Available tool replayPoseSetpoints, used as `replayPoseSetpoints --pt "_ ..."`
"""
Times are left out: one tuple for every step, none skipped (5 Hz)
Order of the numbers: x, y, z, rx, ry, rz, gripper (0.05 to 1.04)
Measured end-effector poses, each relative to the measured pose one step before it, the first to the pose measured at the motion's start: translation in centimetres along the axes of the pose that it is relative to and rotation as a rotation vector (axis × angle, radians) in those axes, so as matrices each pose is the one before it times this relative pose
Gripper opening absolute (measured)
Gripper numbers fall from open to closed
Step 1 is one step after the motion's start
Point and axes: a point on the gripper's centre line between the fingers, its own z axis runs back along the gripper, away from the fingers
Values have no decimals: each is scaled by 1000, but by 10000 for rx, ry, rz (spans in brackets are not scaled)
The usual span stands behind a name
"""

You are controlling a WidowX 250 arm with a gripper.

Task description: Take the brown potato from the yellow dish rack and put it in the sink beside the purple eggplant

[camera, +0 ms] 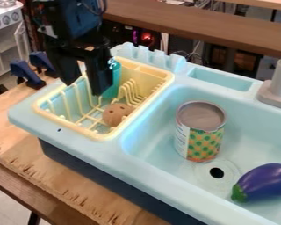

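No legible text, numbers or signs. Can point(201, 124), well apart from the jaws point(84, 89): label point(181, 139) bears faint marks on its pale part, too small to read.

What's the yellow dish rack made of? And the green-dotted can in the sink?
The yellow dish rack looks like smooth, slightly shiny plastic, with rounded, moulded-looking prongs. The green-dotted can is probably metal, with a shiny grey rim; its printed label may be paper.

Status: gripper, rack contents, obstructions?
Gripper open, over yellow dish rack. Brown round object low in rack. Possible obstructions: teal object close beside gripper, upright prongs.
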Motion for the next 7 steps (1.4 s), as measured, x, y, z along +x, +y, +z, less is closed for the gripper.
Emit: replayPoseSetpoints --pt "406 739 -1322 -191 -158 124 1001" --pt "614 506 -1408 -302 -275 -258 1001" --pt "224 668 -1111 -129 -251 -27 1001" --pt "218 258 -1010 -133 21 53 1001" --pt "283 -658 -1186 -108 229 -69 1001" --pt "1315 -1094 -266 -53 -112 -256 1001" --pt "678 -882 -524 46 203 -106 1001"
